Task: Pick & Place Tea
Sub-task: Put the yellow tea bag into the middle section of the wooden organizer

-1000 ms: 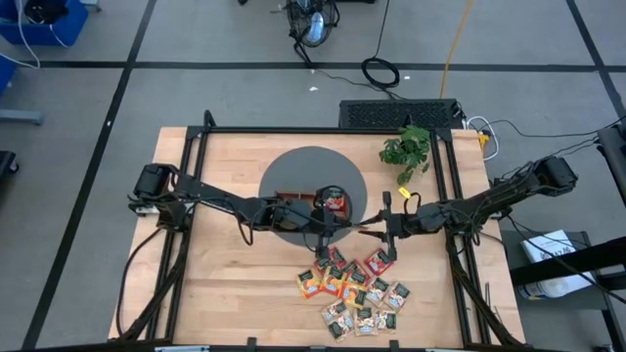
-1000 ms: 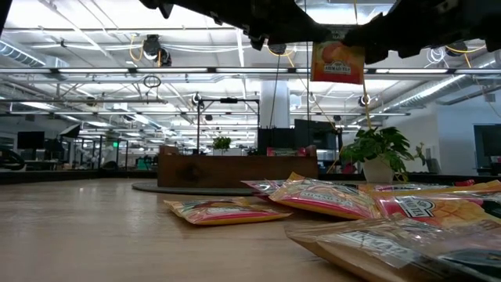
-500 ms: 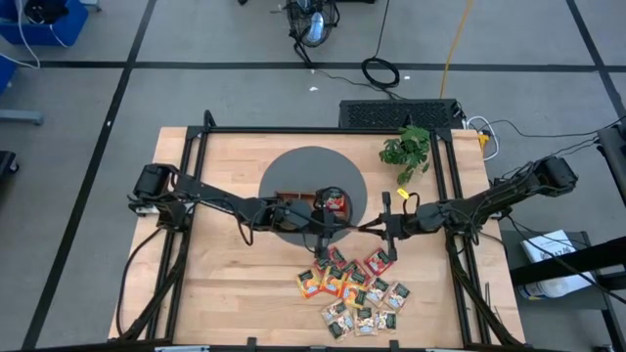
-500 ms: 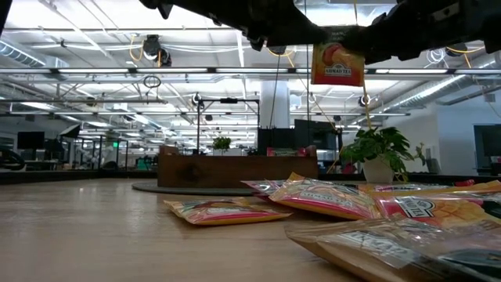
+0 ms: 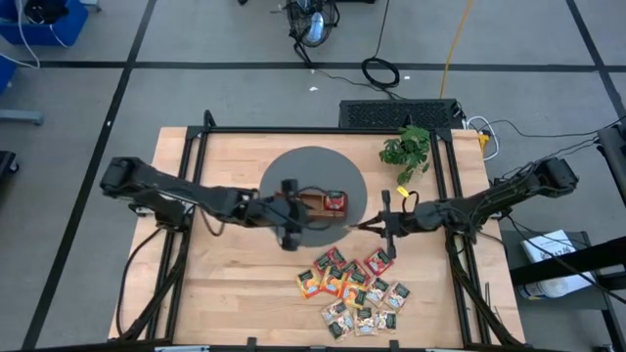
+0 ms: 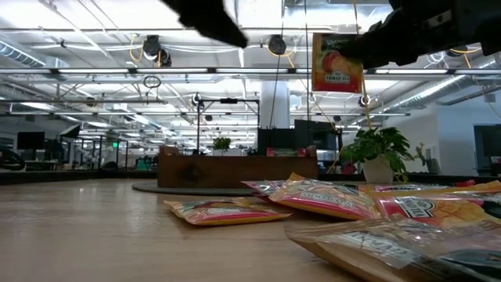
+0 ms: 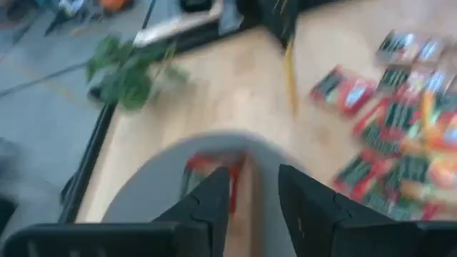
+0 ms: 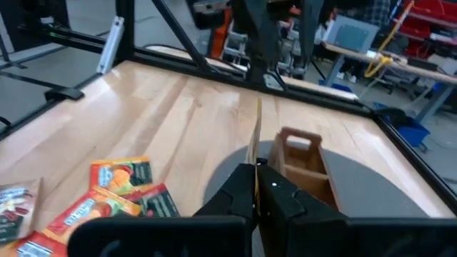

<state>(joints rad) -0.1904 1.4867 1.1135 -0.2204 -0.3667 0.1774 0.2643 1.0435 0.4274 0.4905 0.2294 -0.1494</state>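
Observation:
An orange-yellow tea sachet (image 6: 337, 63) hangs upright over the table, and my right gripper (image 5: 364, 227) is shut on it. It shows edge-on in the right wrist view (image 8: 254, 135). To its left, my left gripper (image 7: 253, 207) stands open and holds nothing, over the brown wooden tray (image 5: 293, 198). A red sachet (image 5: 336, 202) lies in the tray's right compartment. Several more sachets (image 5: 357, 288) lie in a loose pile flat on the table near its front edge. My right gripper pinches the orange-yellow sachet between its two fingers at the edge that faces the gripper (image 8: 255, 165). The fingers come level from the table's right. The sachet stands upright on edge, reaching out beyond the fingertips, clear of the table and of the tray.
The tray stands on a round grey mat (image 5: 313, 161) at the table's middle. A small potted plant (image 5: 406, 149) stands at the back right. Bare wood lies at the table's front left (image 5: 235, 284).
My left gripper has let go of the orange-yellow sachet and drawn back toward the table's left edge. The sachet has stayed hanging upright in my right gripper, which has kept its place.

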